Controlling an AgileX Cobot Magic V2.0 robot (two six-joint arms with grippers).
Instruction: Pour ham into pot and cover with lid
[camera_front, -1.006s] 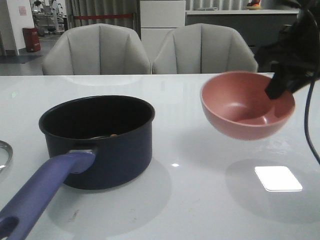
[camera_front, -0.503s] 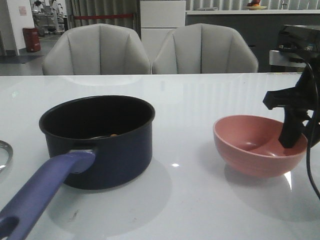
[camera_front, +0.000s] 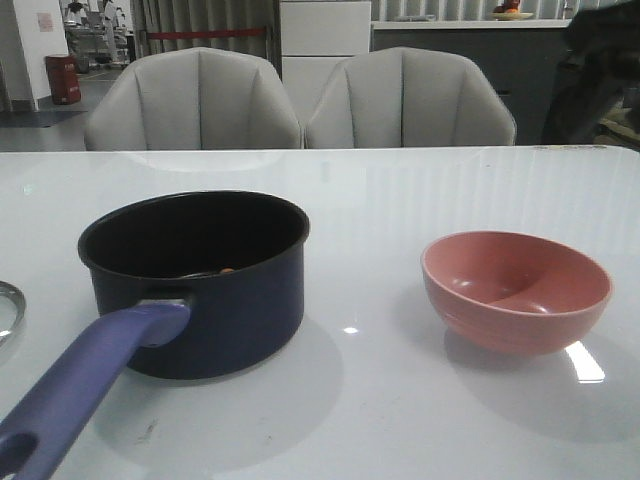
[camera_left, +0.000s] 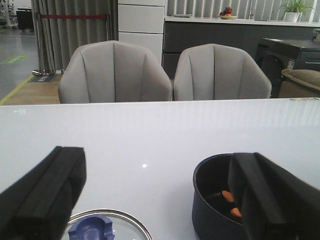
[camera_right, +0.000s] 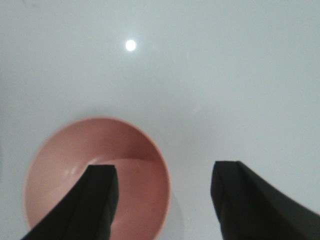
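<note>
**Presently on the table: lid, pot with ham, pink bowl**

Item 1, far left: the lid (camera_left: 107, 227). Only a sliver of its steel rim is seen at the left edge of the front view; in the left wrist view the glass disc and its blue-purple knob (camera_left: 90, 229) are shown lying flat on the white table (camera_front: 400, 190), beside the pot and apart from it.

Item 2: the left gripper (camera_left: 157, 200). Its dark fingers (camera_left: 45, 192) are spread wide, with nothing held between them. It is seen above the table, with the lid and the pot below it.

Item 3, left of centre: the pot (camera_front: 195, 285). It is set upright on the table, uncovered, its long purple-blue handle (camera_front: 85, 385) pointing toward the near left corner of the front view. The ham (camera_left: 228, 196) is recorded inside, as orange chunks on the pot's floor.

Item 4, right of centre: a pink bowl (camera_front: 516, 290). It stands upright on the table, well apart from the pot, with no contents made out.

Item 5, right: the right gripper (camera_right: 162, 205). Its fingers (camera_right: 97, 202) are held wide apart above the bowl and grasp nothing; one is seen over the bowl's interior, the other over bare table beside it.

Item 6, background: two grey chairs (camera_front: 300, 100) behind the table's far edge.
</note>
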